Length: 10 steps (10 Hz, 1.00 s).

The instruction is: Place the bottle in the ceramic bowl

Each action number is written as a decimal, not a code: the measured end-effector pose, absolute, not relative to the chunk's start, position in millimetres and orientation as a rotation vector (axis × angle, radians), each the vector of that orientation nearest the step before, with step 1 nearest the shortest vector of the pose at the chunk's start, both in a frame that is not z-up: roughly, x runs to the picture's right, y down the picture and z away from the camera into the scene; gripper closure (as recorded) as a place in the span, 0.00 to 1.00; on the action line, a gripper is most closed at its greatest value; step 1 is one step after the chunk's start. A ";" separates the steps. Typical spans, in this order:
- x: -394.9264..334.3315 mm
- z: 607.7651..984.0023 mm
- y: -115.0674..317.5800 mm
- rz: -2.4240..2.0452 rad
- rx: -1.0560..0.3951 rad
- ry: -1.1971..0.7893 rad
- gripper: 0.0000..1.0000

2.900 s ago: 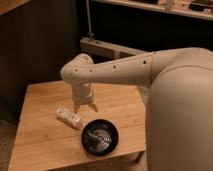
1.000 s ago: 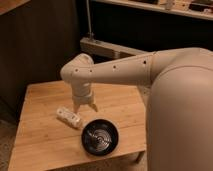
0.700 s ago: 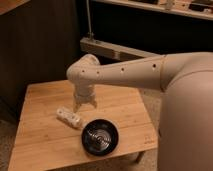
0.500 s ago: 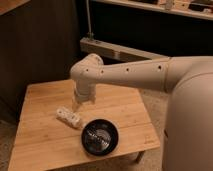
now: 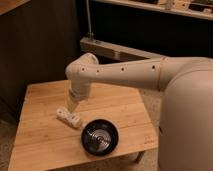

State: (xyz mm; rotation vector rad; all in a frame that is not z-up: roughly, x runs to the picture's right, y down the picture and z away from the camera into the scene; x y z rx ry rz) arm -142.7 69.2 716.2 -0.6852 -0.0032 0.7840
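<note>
The small white bottle (image 5: 69,117) lies on its side on the wooden table (image 5: 120,107), left of centre. The black glossy ceramic bowl (image 5: 100,136) sits near the table's front edge, just to the right of the bottle and nearer to me, and has nothing in it. My gripper (image 5: 72,105) hangs from the white arm (image 5: 120,75) directly above the bottle's far end. I cannot tell whether it touches the bottle.
The arm's big white body (image 5: 187,120) fills the right side. A metal rail (image 5: 115,50) and dark cabinets stand behind the table. The table's left half (image 5: 40,105) is bare wood. The floor shows at the front left.
The gripper has moved a little to the left, at about the same height. The bottle and bowl have not moved.
</note>
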 end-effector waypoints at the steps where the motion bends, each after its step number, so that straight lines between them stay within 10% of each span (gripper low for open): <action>1: -142.1 716.5 68.9 0.785 -0.685 -0.003 0.35; 10: -251.8 765.9 71.4 0.527 -0.670 -0.056 0.35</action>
